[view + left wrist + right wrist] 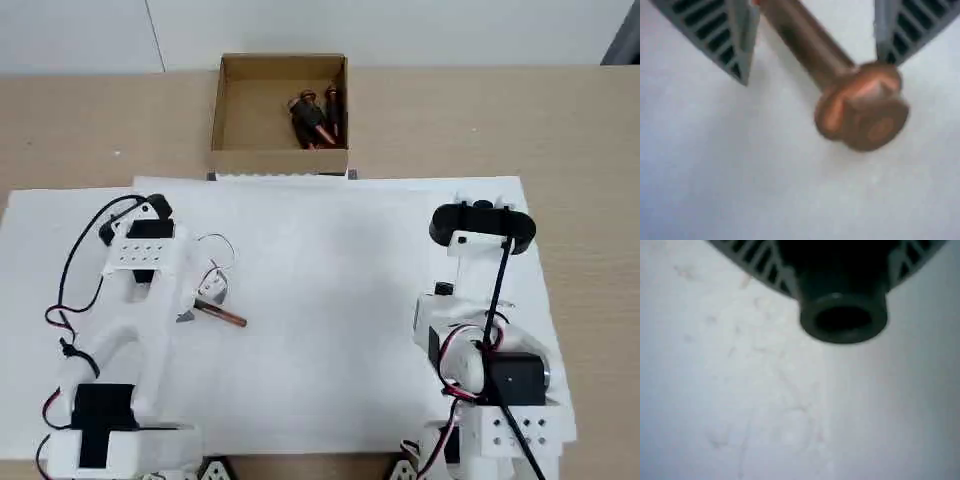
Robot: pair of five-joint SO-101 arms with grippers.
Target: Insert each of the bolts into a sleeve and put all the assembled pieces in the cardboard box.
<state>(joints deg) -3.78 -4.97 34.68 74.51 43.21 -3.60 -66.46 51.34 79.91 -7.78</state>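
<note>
Bolt (832,72) lies between the spread jaws of the left gripper (812,67), while the right gripper (840,267) pinches a sleeve (843,320).

Left arm (135,300): white printed shell with a black servo block near the base. White plate at the wrist end carries rows of small dark holes. A black cable loops along the outer side; red and black leads sit near the base.

Right arm (480,340): same white shell, black servo housings, black curved bracket at the wrist end. One black cable runs down its length, with red wires at the middle joint and a holed white plate by the base.

Left end effector (812,65): grey fingers (715,35) cut with parallel slots.

Right end effector (840,265): dark, ribbed with slanted grooves.
</note>
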